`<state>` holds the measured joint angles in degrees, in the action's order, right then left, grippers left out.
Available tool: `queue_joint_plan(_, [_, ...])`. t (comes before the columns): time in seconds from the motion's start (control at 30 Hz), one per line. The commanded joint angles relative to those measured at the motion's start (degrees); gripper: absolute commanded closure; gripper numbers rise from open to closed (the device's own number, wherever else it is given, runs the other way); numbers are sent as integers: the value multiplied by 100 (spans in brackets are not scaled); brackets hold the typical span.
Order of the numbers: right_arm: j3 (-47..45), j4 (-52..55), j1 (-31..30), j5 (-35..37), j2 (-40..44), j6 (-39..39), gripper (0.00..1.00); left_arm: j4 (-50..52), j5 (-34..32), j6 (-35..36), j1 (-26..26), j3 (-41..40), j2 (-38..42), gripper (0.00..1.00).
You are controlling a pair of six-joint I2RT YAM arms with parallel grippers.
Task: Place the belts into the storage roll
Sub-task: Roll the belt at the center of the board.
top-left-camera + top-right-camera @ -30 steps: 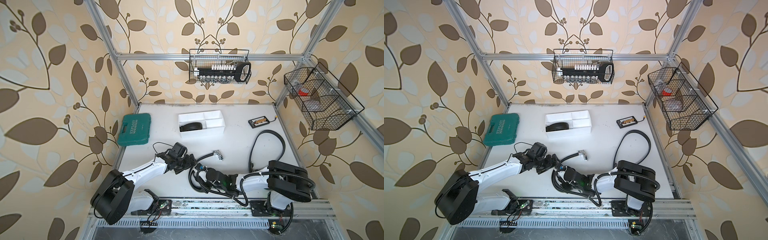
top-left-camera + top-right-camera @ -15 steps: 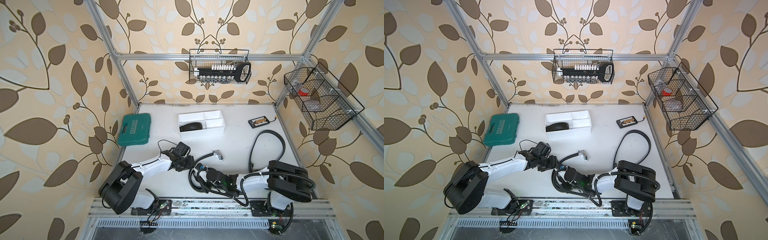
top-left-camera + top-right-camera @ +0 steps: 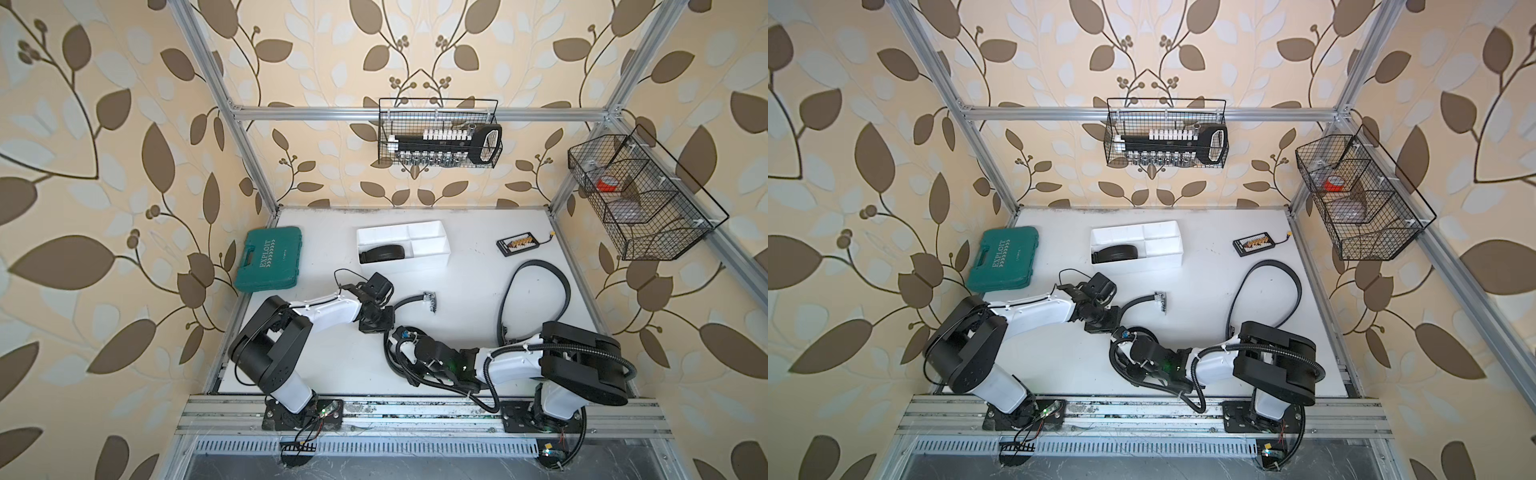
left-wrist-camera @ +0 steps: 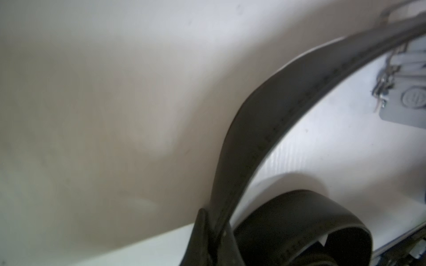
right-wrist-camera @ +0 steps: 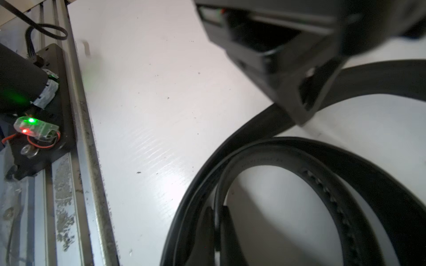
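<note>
In both top views one belt (image 3: 409,300) (image 3: 1138,301) runs from its metal buckle (image 3: 429,300) down into a loose coil at the front middle of the table. My left gripper (image 3: 379,321) (image 4: 213,225) is shut on its strap (image 4: 265,110) just above the coil. My right gripper (image 3: 409,347) (image 5: 216,221) is shut on an inner turn of the coil (image 5: 345,161). A second belt (image 3: 382,252) lies coiled in the storage roll (image 3: 428,232). A third belt (image 3: 536,262) forms an open loop on the right.
A green tool case (image 3: 270,259) lies at the left edge. A small black device (image 3: 519,243) sits at the back right. Wire baskets (image 3: 438,133) (image 3: 636,203) hang on the back and right walls. The metal rail (image 3: 415,409) borders the front.
My left gripper has shut on the belt's strap, and the left arm's elbow has swung right. The right arm has stayed still, shut on the coil.
</note>
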<state>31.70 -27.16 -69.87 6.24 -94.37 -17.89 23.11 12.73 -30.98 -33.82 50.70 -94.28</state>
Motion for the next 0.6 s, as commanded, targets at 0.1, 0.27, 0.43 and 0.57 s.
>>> queue_joint_plan(0.1, [98,540,-281,-159,148,306,100,-40,509,394,-30,1424,-1119,100])
queue_joint_plan(0.27, [139,455,-289,-79,154,456,100,88,923,528,-187,2398,-1799,100])
queue_joint_plan(0.43, [-26,-357,-288,-79,-200,419,100,264,1257,638,-409,3057,-2238,100])
queue_joint_plan(0.57, [-134,-1027,-340,102,-599,106,100,508,1416,716,-547,3293,-2425,100])
